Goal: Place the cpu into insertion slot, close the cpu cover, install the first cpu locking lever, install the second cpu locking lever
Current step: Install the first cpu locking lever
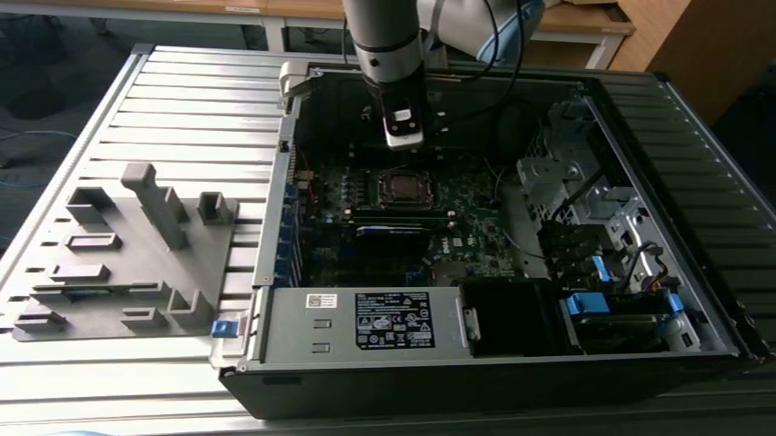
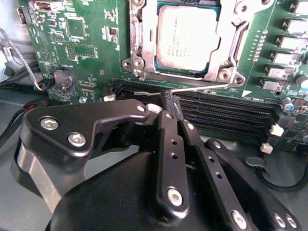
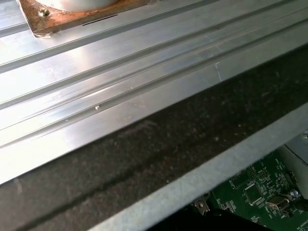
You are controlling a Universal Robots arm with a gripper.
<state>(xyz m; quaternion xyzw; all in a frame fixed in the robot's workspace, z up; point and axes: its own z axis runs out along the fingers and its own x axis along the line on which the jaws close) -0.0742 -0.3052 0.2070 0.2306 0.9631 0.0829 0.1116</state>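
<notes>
Step 3: silver-grey square cpu [image 2: 186, 36] seated, thin silver cpu cover [image 2: 142, 43] down. Black gripper [image 1: 404, 141], upper centre of exterior view, clenches wire locking lever [image 2: 202, 87] (unlatched, I judge); needs pressing down and latching.

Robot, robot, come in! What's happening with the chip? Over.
Gripper shut on locking lever end. Cpu sits in insertion slot, cpu cover down over it. Nothing blocking the lever.

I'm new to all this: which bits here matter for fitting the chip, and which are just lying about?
Job in hand: cpu, cpu cover, locking lever, gripper shut on that lever's end.
Lying about: power supply, grey fixture, memory slots.
</notes>
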